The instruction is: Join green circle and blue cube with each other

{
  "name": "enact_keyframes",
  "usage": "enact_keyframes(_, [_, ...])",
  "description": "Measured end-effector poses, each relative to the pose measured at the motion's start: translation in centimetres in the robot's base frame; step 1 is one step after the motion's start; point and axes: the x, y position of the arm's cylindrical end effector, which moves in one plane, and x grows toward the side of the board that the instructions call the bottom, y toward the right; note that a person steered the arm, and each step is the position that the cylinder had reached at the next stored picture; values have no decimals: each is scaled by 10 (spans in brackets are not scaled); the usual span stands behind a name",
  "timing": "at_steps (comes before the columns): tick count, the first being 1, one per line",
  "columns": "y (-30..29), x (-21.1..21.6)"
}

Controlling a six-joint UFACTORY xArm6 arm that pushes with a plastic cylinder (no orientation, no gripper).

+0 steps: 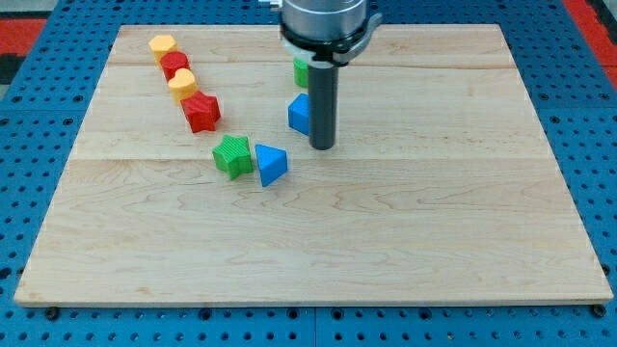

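The blue cube (300,114) sits near the board's upper middle, partly hidden by my rod. The green circle (302,70) lies just above it toward the view's top, mostly hidden behind the rod and arm; a small gap seems to separate the two. My tip (322,146) rests on the board right beside the blue cube's lower right edge.
A green star-like block (232,156) and a blue triangular block (271,164) sit together left of my tip. A diagonal row at the upper left holds a yellow block (162,44), a red block (174,65), a yellow block (182,84) and a red star (201,112).
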Motion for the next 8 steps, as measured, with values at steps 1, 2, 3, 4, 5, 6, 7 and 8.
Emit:
enact_keyframes(1, [22, -7])
enact_keyframes(2, [9, -11])
enact_keyframes(3, [-6, -24])
enact_keyframes(4, [-19, -31])
enact_keyframes(5, [-40, -34])
enact_keyframes(6, [-50, -34])
enact_keyframes(7, [-56, -25])
enact_keyframes(8, [-94, -10])
